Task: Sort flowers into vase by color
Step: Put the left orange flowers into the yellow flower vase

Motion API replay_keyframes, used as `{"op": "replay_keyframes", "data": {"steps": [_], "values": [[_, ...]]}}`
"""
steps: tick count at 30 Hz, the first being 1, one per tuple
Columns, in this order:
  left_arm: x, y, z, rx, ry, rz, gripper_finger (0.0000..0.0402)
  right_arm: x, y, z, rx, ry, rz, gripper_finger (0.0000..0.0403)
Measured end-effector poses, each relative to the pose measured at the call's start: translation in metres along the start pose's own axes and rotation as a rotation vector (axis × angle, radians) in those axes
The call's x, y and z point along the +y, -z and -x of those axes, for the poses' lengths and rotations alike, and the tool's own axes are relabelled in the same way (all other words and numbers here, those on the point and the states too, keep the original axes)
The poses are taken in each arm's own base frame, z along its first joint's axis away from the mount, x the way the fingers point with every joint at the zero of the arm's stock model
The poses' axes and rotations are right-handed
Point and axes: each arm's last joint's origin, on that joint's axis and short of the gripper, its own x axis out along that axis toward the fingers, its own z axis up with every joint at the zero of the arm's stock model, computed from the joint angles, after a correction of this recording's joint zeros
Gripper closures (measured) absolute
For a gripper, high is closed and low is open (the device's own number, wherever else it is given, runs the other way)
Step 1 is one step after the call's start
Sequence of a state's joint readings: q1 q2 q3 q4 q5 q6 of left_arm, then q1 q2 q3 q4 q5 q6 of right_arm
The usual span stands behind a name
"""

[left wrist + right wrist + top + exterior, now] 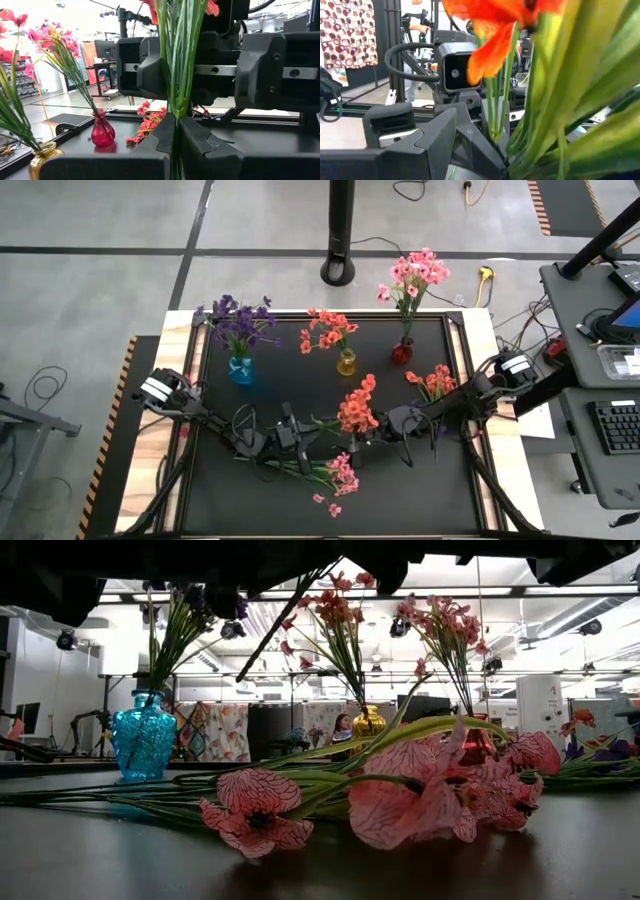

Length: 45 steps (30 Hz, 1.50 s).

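At the middle of the black mat (440,490), 2 dark arms meet over 1 orange-red spray (357,408). The left gripper (300,438), reaching in from 9 o'clock, is clenched on the spray's thin green stems (175,75). In the left wrist view its 2 fingers (200,147) press together around the bundle, and the blossoms rise out of frame above. The right gripper (372,435), reaching in from 3 o'clock, faces it at close range. Its jaws are closing on the same stems to take the spray.

3 vases stand in a row along the far side of the mat. The blue vase (240,370) at 10 o'clock carries purple flowers (238,320). The yellow vase (346,362) at 12 o'clock carries orange-red flowers (328,330). The red vase (402,352) at 1 o'clock carries pink flowers (415,275).

3 more sprays lie loose. A pink spray (335,472) lies flat at 6 o'clock, just beside the left gripper, and its veined petals fill the foreground of the low view. A second orange-red spray (432,383) and a purple one lie at 3 o'clock, beside the right arm.
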State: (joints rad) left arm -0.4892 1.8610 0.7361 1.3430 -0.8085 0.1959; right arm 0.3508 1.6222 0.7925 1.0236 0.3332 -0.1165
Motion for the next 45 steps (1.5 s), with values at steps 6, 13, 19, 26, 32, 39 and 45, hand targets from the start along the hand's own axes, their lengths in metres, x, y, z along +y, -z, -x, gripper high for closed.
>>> {"op": "replay_keyframes", "data": {"steps": [6, 13, 19, 26, 32, 39, 45], "values": [[0.0, 0.001, 0.0, 0.006, 0.001, -0.008, 0.0401, -0.002, -0.001, 0.0, -0.005, 0.012, -0.005, 0.0227], [-0.001, 0.0, -0.001, 0.008, 0.001, -0.009, 0.0401, -0.005, -0.001, -0.001, 0.004, 0.021, -0.009, 0.0326], [-0.001, 0.001, -0.001, 0.011, -0.005, -0.011, 0.0401, -0.005, 0.0, -0.001, 0.013, 0.016, -0.005, 0.0387], [0.0, 0.001, -0.001, 0.012, -0.021, 0.004, 0.036, -0.006, -0.003, 0.0, 0.027, 0.017, -0.001, 0.0386], [0.001, 0.001, 0.0, 0.023, -0.049, 0.007, 0.0271, -0.01, -0.015, 0.006, 0.055, 0.02, 0.011, 0.0386], [0.0, 0.008, 0.006, 0.109, -0.212, -0.065, 0.0183, -0.036, -0.042, 0.025, 0.188, 0.211, 0.1, 0.0385], [0.0, 0.01, 0.008, 0.13, -0.251, -0.087, 0.016, -0.075, -0.062, 0.044, 0.262, 0.384, 0.12, 0.0385]]}}
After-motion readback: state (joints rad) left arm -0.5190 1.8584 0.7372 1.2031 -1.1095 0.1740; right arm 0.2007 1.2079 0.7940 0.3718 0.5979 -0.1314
